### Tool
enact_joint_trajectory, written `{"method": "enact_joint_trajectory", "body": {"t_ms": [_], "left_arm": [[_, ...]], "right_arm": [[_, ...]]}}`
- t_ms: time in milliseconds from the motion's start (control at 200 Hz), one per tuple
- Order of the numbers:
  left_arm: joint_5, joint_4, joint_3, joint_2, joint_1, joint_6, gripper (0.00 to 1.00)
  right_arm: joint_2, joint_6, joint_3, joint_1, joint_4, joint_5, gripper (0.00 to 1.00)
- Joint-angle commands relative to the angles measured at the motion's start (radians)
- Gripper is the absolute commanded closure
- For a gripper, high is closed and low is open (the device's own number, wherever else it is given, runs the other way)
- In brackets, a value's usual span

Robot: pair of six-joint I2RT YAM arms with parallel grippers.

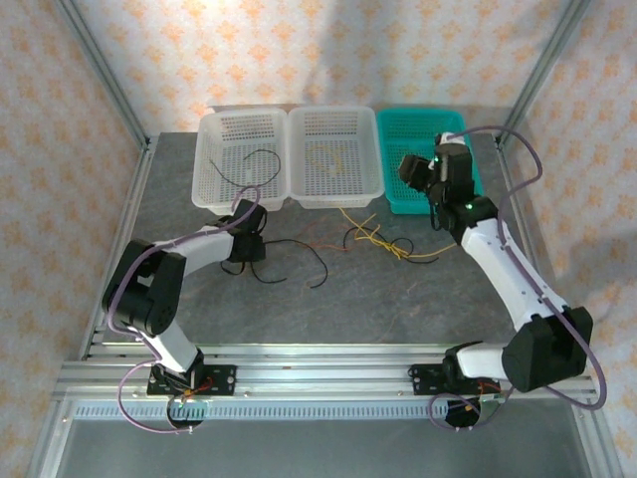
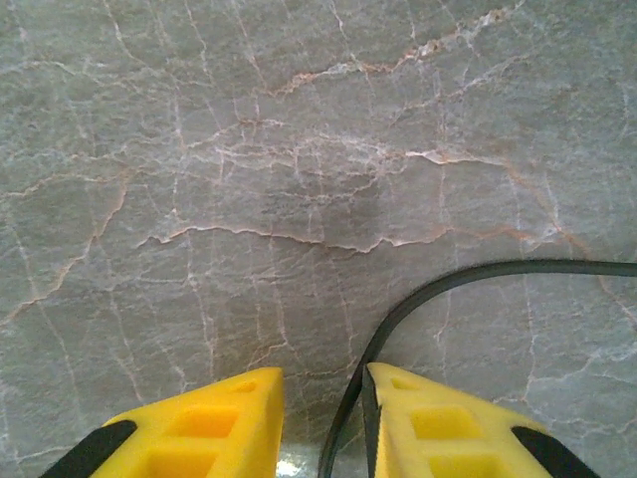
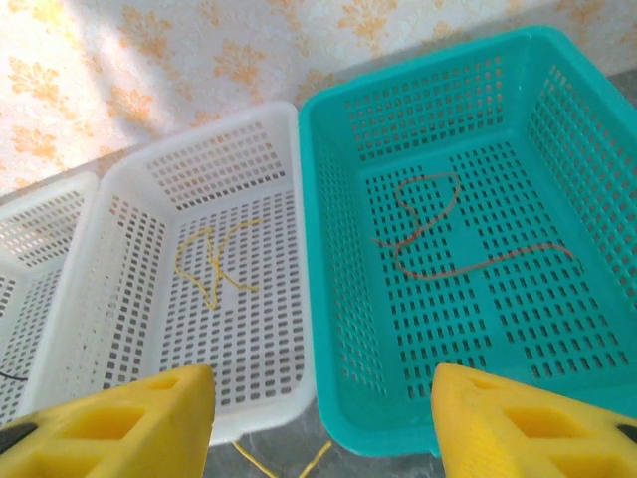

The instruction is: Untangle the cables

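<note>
On the table lies a black cable [image 1: 299,257], which also runs between my left gripper's fingers, close against the right finger [image 2: 418,408], as black cable [image 2: 398,309]. My left gripper [image 2: 323,376] is open and low on the table [image 1: 244,247]. A tangle of yellow and orange-brown cables [image 1: 378,239] sits in front of the baskets. My right gripper [image 3: 320,370] is open and empty, raised over the near edge of the teal basket [image 1: 410,169]. An orange-brown cable [image 3: 438,244] lies in the teal basket [image 3: 338,329]. A yellow cable [image 3: 211,261] lies in the middle white basket [image 3: 289,299].
Three baskets stand in a row at the back: left white basket [image 1: 211,159] holding a black cable [image 1: 254,164], middle white basket [image 1: 368,169], teal basket [image 1: 398,204]. A yellow cable end [image 3: 261,466] lies on the table below the baskets. Metal frame posts [image 1: 105,75] flank the table.
</note>
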Motion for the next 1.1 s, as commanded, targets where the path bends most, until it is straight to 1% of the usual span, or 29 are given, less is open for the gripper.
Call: {"method": "enact_joint_trajectory", "body": {"t_ms": [0, 140, 350, 390, 471, 531, 571, 601, 656, 716, 821, 891, 931, 956, 1036, 1096], "left_arm": [[0.004, -0.011, 0.028, 0.025, -0.006, 0.027, 0.7], [0.004, -0.016, 0.015, 0.024, -0.021, 0.025, 0.67], [-0.007, -0.018, -0.018, 0.016, -0.05, 0.016, 0.68], [-0.011, -0.018, -0.024, 0.014, -0.052, 0.011, 0.71], [-0.032, -0.021, -0.035, 0.009, -0.054, 0.001, 0.87], [-0.041, -0.023, -0.045, -0.012, -0.053, -0.005, 0.94], [-0.042, -0.027, -0.055, -0.04, -0.058, -0.006, 0.98], [-0.046, -0.033, -0.066, -0.066, -0.064, -0.01, 1.0], [-0.057, -0.053, -0.083, -0.124, -0.082, -0.025, 1.0], [-0.085, -0.084, -0.102, -0.199, -0.12, -0.058, 1.0], [-0.152, -0.147, -0.129, -0.338, -0.185, -0.147, 1.0], [-0.194, -0.178, -0.148, -0.435, -0.211, -0.206, 1.0], [-0.214, -0.189, -0.156, -0.493, -0.216, -0.217, 1.0], [-0.222, -0.195, -0.158, -0.529, -0.216, -0.25, 1.0], [-0.239, -0.193, -0.147, -0.638, -0.215, -0.257, 1.0], [-0.242, -0.178, -0.114, -0.701, -0.215, -0.235, 1.0]], "right_arm": [[-0.054, 0.011, -0.045, 0.004, -0.009, 0.015, 0.41], [-0.092, 0.011, -0.087, 0.003, -0.025, 0.023, 0.41], [-0.098, 0.02, -0.103, 0.002, -0.03, 0.027, 0.41], [-0.099, 0.022, -0.103, 0.003, -0.029, 0.026, 0.41], [-0.097, 0.027, -0.105, 0.004, -0.027, 0.022, 0.42], [-0.099, 0.032, -0.106, 0.003, -0.024, 0.017, 0.42], [-0.098, 0.035, -0.109, 0.004, -0.021, 0.017, 0.42], [-0.128, 0.035, -0.114, 0.004, -0.02, 0.017, 0.42], [-0.14, 0.039, -0.125, 0.004, -0.015, 0.022, 0.43], [-0.15, 0.042, -0.139, 0.003, -0.009, 0.029, 0.43], [-0.169, 0.047, -0.167, 0.004, 0.005, 0.044, 0.43], [-0.176, 0.054, -0.182, 0.003, 0.014, 0.051, 0.44], [-0.179, 0.057, -0.189, 0.003, 0.016, 0.052, 0.44], [-0.18, 0.059, -0.192, 0.003, 0.019, 0.052, 0.44], [-0.187, 0.052, -0.201, 0.005, 0.027, 0.047, 0.44], [-0.189, 0.026, -0.204, 0.016, 0.03, 0.043, 0.49]]}}
